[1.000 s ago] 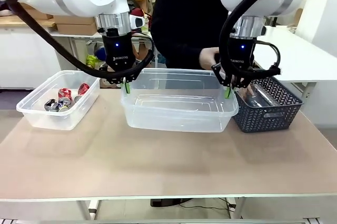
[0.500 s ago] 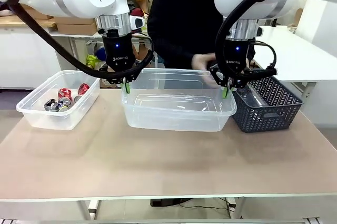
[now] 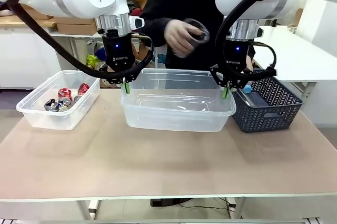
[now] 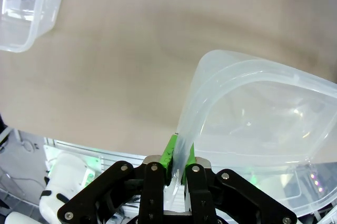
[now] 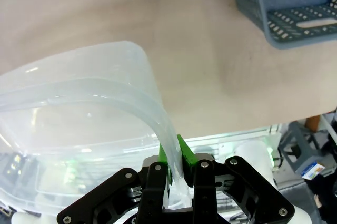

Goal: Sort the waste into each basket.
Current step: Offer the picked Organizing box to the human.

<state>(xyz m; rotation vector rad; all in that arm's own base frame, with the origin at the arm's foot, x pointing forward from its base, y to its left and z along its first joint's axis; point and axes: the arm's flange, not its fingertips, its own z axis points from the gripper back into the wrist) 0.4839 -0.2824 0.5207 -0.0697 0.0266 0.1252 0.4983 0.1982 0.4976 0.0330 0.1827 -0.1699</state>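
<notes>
- On the middle of the table [image 3: 158, 166], the large clear tub [image 3: 179, 121] stands crosswise with nothing in it. I cannot tell if its bottom touches the surface.
- The left gripper [image 3: 125, 84] is clenched on the tub's left short rim. The left wrist view shows the thin wall squeezed between the green pads.
- The right gripper [image 3: 226, 91] grasps the right short rim in the same way.
- At the left edge, the small clear tub [image 3: 39, 116] holds the red and silver cans [image 3: 66, 97]. At the right edge, the dark lattice basket [image 3: 263, 116] stands just beside the large tub.
- Beyond the tub's far rim, the person's hand [image 3: 179, 35] holds a clear bottle [image 3: 197, 31] high above it.
- I judge the step to be presenting the tub for this bottle. Both arms should hold it level and quiet and pinch equally, because the soft rim bends easily. The opening should stay under the hand.
- White print on each gripper body seems to read ROBOTIQ. The can labels are too small to read.
</notes>
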